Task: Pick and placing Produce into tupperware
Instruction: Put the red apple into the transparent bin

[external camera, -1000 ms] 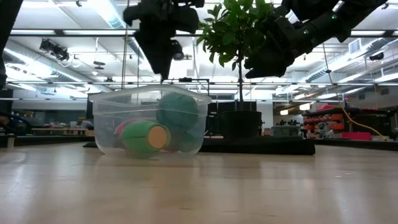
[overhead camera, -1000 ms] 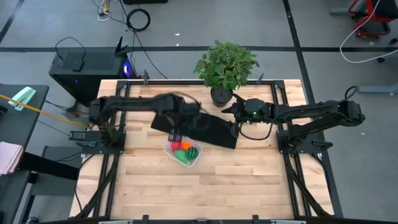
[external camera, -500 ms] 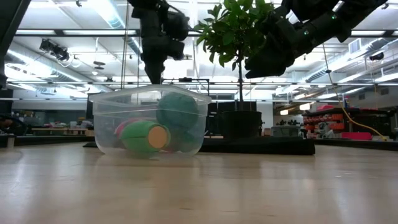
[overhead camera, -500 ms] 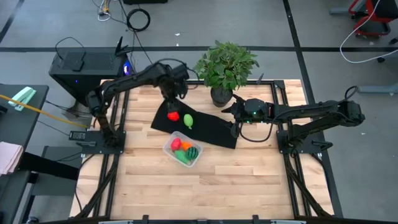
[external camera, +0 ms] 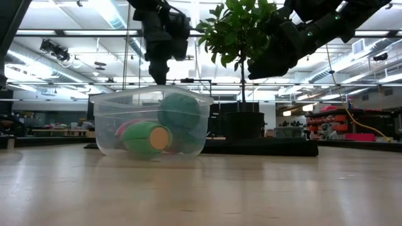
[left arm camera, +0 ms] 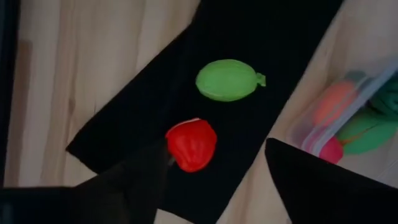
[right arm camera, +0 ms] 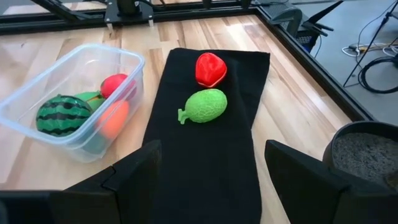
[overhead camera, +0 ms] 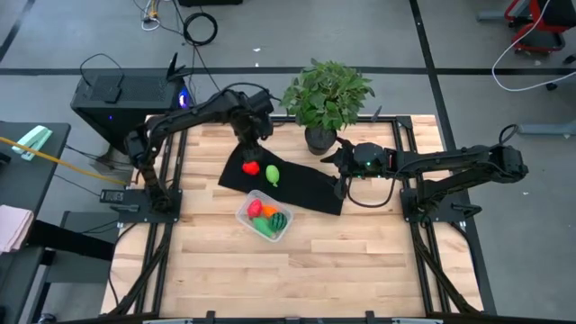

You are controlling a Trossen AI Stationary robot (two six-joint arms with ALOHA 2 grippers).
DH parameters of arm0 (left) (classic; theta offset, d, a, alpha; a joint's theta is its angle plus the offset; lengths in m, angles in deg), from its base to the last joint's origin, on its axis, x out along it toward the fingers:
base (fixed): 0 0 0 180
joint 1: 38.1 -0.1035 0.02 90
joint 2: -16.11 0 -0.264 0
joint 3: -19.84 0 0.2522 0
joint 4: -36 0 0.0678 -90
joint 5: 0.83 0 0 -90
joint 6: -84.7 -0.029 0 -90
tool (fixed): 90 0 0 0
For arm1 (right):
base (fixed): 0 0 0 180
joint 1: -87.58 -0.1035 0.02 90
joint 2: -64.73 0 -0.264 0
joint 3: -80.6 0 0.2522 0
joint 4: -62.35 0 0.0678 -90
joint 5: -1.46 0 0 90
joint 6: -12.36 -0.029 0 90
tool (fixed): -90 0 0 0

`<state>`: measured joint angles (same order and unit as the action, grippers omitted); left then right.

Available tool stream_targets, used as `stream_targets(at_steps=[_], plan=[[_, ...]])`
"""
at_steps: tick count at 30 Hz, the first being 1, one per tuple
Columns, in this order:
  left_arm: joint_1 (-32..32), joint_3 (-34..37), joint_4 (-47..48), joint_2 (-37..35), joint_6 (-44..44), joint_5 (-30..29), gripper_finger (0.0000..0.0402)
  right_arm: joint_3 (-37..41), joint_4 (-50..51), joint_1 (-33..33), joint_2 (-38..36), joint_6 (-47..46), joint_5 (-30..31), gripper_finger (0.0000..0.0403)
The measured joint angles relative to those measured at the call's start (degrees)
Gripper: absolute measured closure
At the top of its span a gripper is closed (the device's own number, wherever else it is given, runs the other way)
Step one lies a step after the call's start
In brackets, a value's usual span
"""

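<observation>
A red produce piece [overhead camera: 251, 167] and a light green one [overhead camera: 272, 175] lie side by side on the black cloth mat [overhead camera: 306, 191]. The clear tupperware [overhead camera: 264, 217] stands on the wood at the mat's near edge. It holds a red piece [right arm camera: 115, 84], an orange piece [right arm camera: 114, 118], a striped dark green one [right arm camera: 59, 115] and another green one. My left gripper [overhead camera: 245, 144] is open and empty, raised over the mat's far left end, just beyond the red piece [left arm camera: 191, 144]. My right gripper [overhead camera: 326, 157] is open and empty above the mat's right end.
A leafy potted plant [overhead camera: 326, 94] stands at the table's far edge, close behind my right gripper. Metal rails [overhead camera: 414, 153] run along the table's left and right sides. Bare wood [overhead camera: 297, 270] lies on the near side of the tupperware.
My left gripper has swung from over the tupperware's far left corner toward the table's far edge. It now stands raised past the mat's far left end. The red and light green pieces on the mat, hidden under the arm before, now show. My right arm has kept still.
</observation>
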<state>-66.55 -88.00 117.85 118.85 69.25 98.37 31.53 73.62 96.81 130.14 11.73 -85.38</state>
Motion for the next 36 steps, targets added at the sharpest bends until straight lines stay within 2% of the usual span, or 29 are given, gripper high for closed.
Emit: stream_targets(at_steps=[4, 9, 11, 17, 21, 25, 32, 36], plan=[[3.41, 0.01, 0.99, 0.00, -5.18, -4.24, 0.0102, 0.00, 0.34, 0.00, 0.00, 1.25, 0.00, 0.0112], [7.49, 0.02, 1.51, 0.00, -10.48, -13.15, 0.0110, 0.00, 0.48, 0.00, 0.00, 2.79, 0.00, 0.0112], [7.83, 0.02, 1.33, 0.00, -10.16, -14.22, 0.0114, 0.00, 1.07, 0.00, 0.00, 3.62, 0.00, 0.0112], [5.27, 0.74, 0.78, 0.00, -4.51, -14.22, 0.0115, 0.00, 2.84, 0.00, 0.00, 4.99, 0.00, 0.0112], [3.09, 4.51, -0.62, 0.11, -1.10, -9.78, 0.0115, 0.00, 2.90, 0.02, 0.00, 6.19, 0.00, 0.0112], [2.84, 8.25, -2.15, 0.22, -1.42, -9.02, 0.0115, 0.00, 2.71, 0.00, 0.00, 6.85, 0.00, 0.0112], [2.72, 8.31, -6.94, 0.09, -1.34, -7.39, 0.0115, 0.00, 2.75, 1.69, 0.00, 6.52, 0.00, 0.0112], [1.35, 8.28, -6.05, 0.27, 3.30, -6.72, 0.0114, 0.00, 2.99, 2.38, 0.00, 6.24, 0.00, 0.0112]])
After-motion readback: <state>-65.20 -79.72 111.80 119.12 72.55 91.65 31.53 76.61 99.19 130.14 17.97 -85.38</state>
